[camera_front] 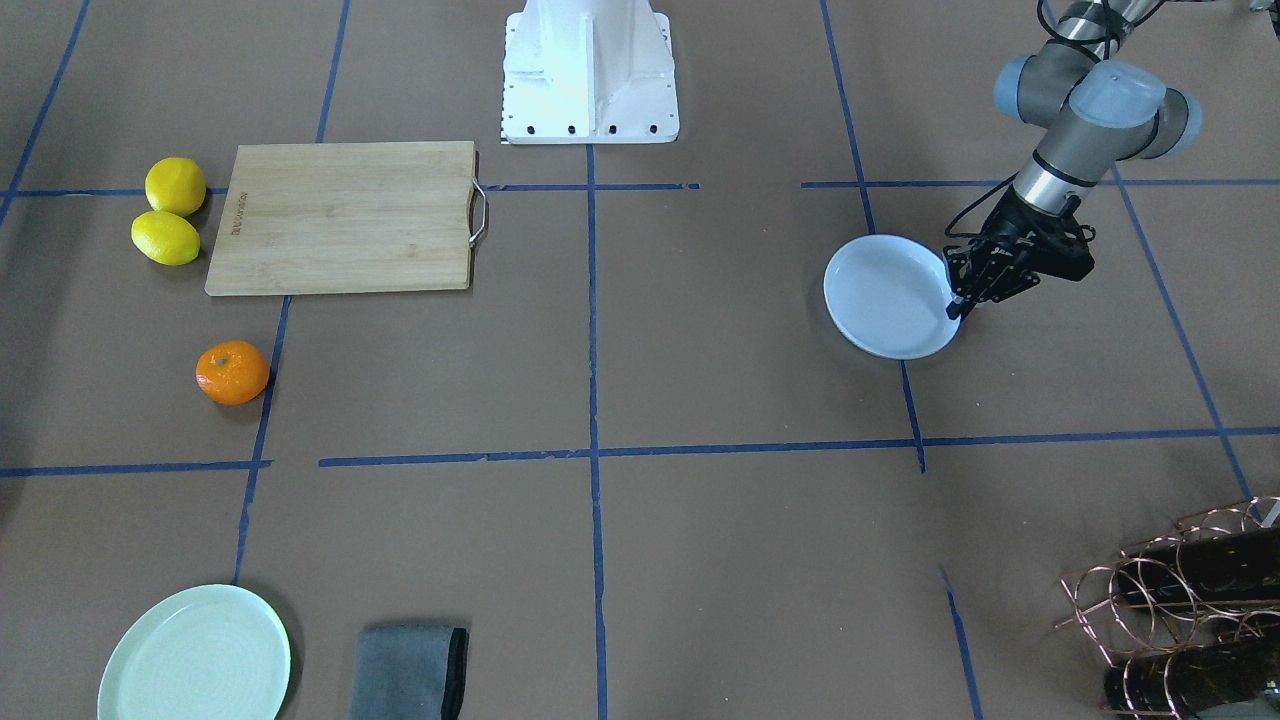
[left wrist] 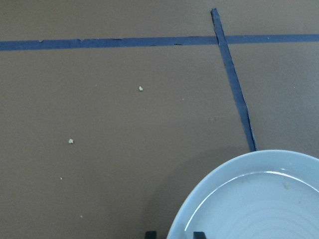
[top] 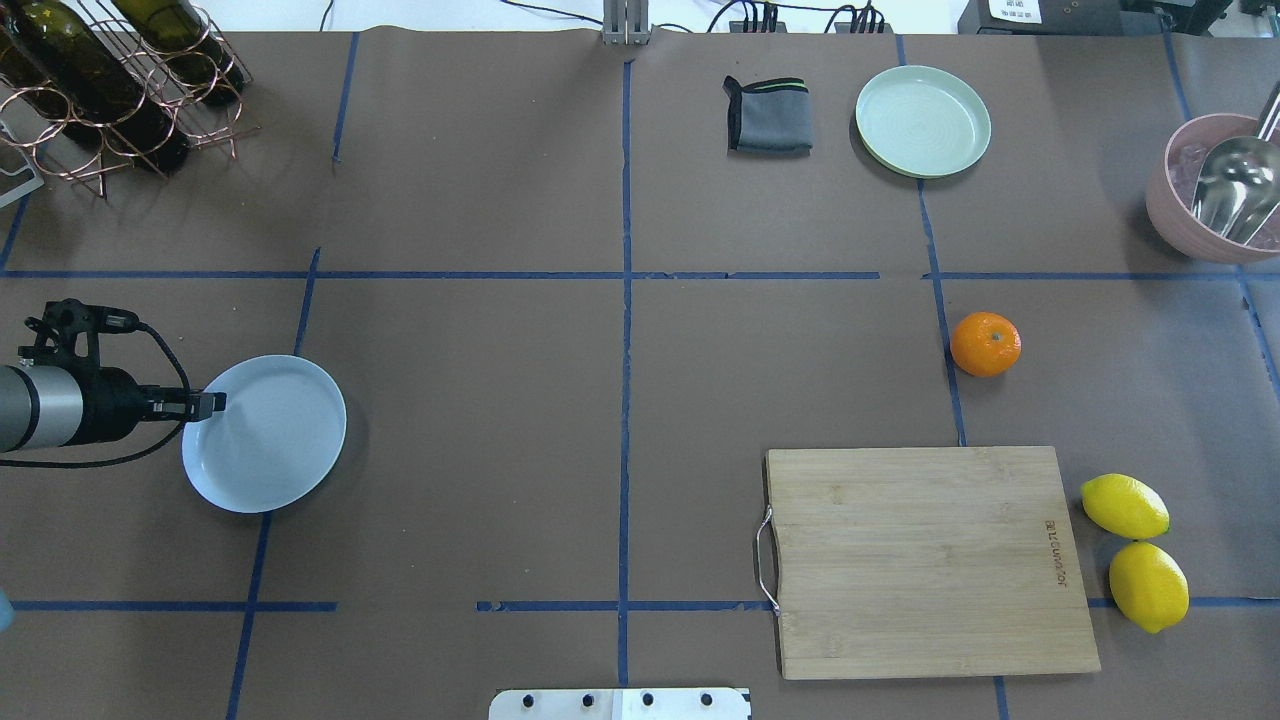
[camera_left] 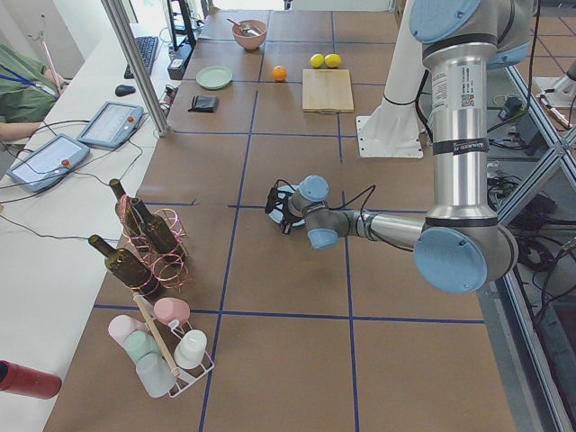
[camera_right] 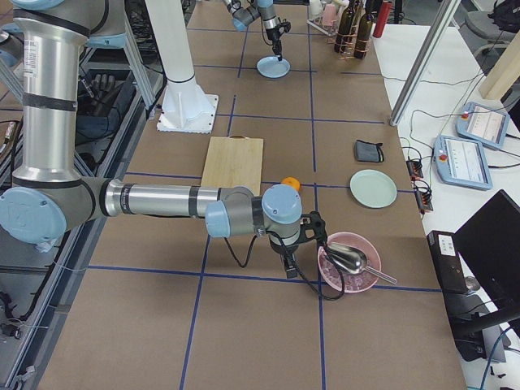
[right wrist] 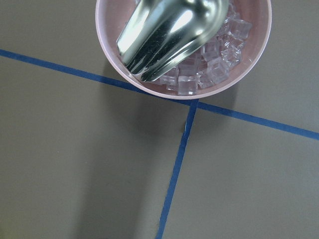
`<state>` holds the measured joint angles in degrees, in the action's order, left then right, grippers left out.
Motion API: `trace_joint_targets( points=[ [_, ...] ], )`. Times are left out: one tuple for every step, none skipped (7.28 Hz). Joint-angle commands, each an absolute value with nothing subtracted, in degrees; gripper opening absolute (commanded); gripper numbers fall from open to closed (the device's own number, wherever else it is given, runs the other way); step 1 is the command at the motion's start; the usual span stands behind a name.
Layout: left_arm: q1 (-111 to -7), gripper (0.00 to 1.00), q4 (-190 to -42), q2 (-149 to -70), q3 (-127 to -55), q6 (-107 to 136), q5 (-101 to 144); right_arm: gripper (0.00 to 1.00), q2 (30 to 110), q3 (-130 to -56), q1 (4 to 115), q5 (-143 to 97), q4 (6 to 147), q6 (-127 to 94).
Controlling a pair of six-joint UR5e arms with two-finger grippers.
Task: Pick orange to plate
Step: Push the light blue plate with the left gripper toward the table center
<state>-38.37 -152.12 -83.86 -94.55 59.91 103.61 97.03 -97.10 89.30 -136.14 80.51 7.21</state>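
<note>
Nothing's placed yet: your orange [top: 985, 344] lies on the tabletop [top: 500, 450] well apart from the plate [top: 270, 440], whose rim the left hand [top: 212, 404] is closing on; the right hand is empty, but whether it's open you cannot tell.

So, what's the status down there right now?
Left tool closing on white plate rim. Right tool beside pink bowl, empty, whether open unclear. Orange untouched on table, far from plate. Nothing between them.

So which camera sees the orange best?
The front-facing view: the orange shows whole, large, unblocked. Overhead is nearly as good. From the left side it's tiny; from the right side the right arm partly hides it. Wrist cameras miss it.
</note>
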Motion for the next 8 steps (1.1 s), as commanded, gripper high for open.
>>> trace_joint_targets(
  points=[
    [-38.41,0.0,-151.7,-84.02,-97.45,59.59,104.23,1.0,97.03,-97.12,89.3,-136.14,80.51,7.21],
    [-38.5,0.0,-151.09,-84.81,-99.99,59.59,104.5,1.0,97.03,-97.12,89.3,-136.14,80.51,7.21],
    [-38.58,0.0,-147.69,-87.77,-100.8,59.68,104.5,1.0,97.03,-97.12,89.3,-136.14,80.51,7.21],
    [-38.58,0.0,-140.43,-96.24,-99.77,60.37,104.41,1.0,97.03,-97.12,89.3,-136.14,80.51,7.21],
    [-38.5,0.0,-131.66,-105.72,-97.58,60.64,104.15,1.0,97.03,-97.12,89.3,-136.14,80.51,7.21],
    [-38.32,0.0,-127.74,-112.61,-94.08,60.99,104.06,1.0,96.94,-97.12,89.3,-136.14,80.51,7.21],
    [-35.71,0.0,-127.62,-117.98,-89.26,66.83,103.98,1.0,96.94,-97.21,89.3,-136.14,80.51,7.21],
    [-33.51,0.0,-127.62,-122.65,-85.47,69.58,103.71,1.0,96.94,-97.21,89.3,-136.14,80.51,7.21]
  ],
)
